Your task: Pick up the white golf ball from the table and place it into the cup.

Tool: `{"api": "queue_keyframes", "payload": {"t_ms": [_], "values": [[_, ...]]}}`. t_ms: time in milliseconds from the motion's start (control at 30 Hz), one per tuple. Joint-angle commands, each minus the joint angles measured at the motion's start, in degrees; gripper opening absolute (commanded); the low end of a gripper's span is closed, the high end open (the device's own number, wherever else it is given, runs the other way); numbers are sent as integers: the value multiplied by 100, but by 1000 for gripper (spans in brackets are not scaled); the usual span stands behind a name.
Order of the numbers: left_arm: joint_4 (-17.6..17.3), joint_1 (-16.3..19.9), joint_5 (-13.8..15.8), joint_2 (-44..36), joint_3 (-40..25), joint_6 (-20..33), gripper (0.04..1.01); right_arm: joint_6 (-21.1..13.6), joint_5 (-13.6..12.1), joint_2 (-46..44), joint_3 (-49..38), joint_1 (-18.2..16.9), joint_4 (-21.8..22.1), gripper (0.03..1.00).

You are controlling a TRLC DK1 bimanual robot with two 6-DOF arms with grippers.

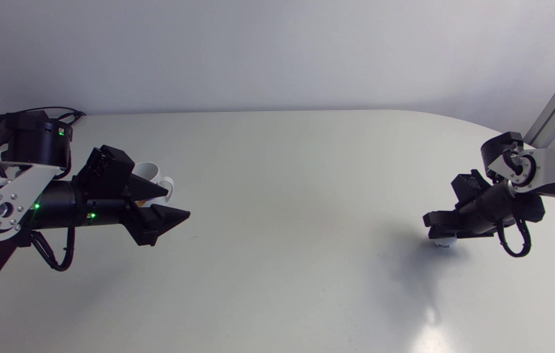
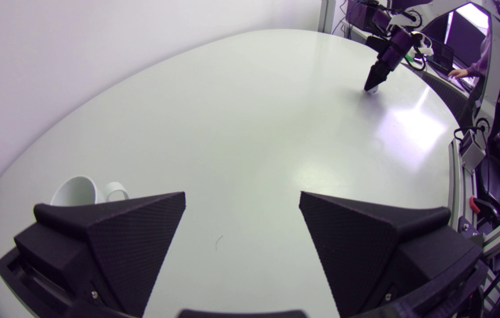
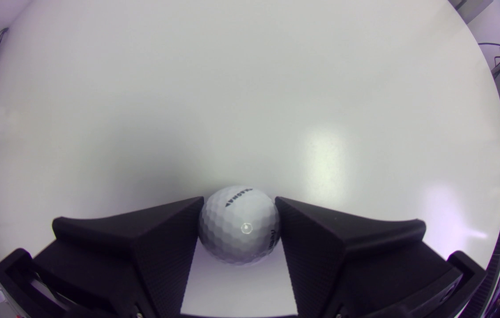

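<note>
The white golf ball (image 3: 238,225) sits on the table between the two black fingers of my right gripper (image 3: 237,212), and both fingers press its sides. From above, only a sliver of the golf ball (image 1: 444,241) shows under my right gripper (image 1: 435,230) at the table's right. The white cup (image 1: 152,179) with a handle stands at the left, partly hidden behind my left gripper (image 1: 169,203), which hangs open above the table. In the left wrist view the cup (image 2: 77,191) is just beyond one finger of my left gripper (image 2: 241,201), and my right gripper (image 2: 372,84) is far across the table.
The white table (image 1: 277,196) has a rounded far edge. A black cable bundle (image 1: 61,113) lies at the back left corner behind my left arm's base.
</note>
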Motion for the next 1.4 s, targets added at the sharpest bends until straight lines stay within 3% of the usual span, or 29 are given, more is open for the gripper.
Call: {"api": "queue_keyframes", "payload": {"t_ms": [0, 200, 300, 400, 467, 600, 667, 733, 967, 1100, 1367], "values": [[57, -72, 74, 127, 33, 126, 923, -3, -42, -392, -150, 89, -181, 431], [127, -195, 127, 180, -28, 311, 980, -266, -895, -1095, 78, 309, -726, 428], [-93, -204, 584, 382, 165, 302, 989, -381, -1114, -1209, 175, 484, -726, 430], [-717, -142, 1093, 839, 613, 618, 987, -486, -1325, -1122, 254, 704, -620, 430], [-717, -160, 1217, 953, 622, 917, 989, -495, -1580, -858, 430, 810, -743, 430], [-321, -617, 1208, 962, 367, 1295, 987, -495, -2108, -357, 984, 933, -1174, 430], [364, -933, 1006, 953, 86, 1286, 987, -495, -2318, -234, 1256, 1003, -1367, 430], [768, -1144, 777, 1059, -2, 1251, 989, -495, -2529, -120, 1520, 1047, -1569, 430], [1261, -1346, 689, 1727, 490, 1146, 987, -425, -3197, 346, 2232, 1328, -2009, 430], [1735, -1426, 672, 2201, 780, 988, 984, -222, -3382, 364, 2355, 1697, -2026, 430], [2210, -1636, 672, 2922, 1395, 548, 974, 94, -3549, 513, 2487, 2295, -1728, 428]]}}
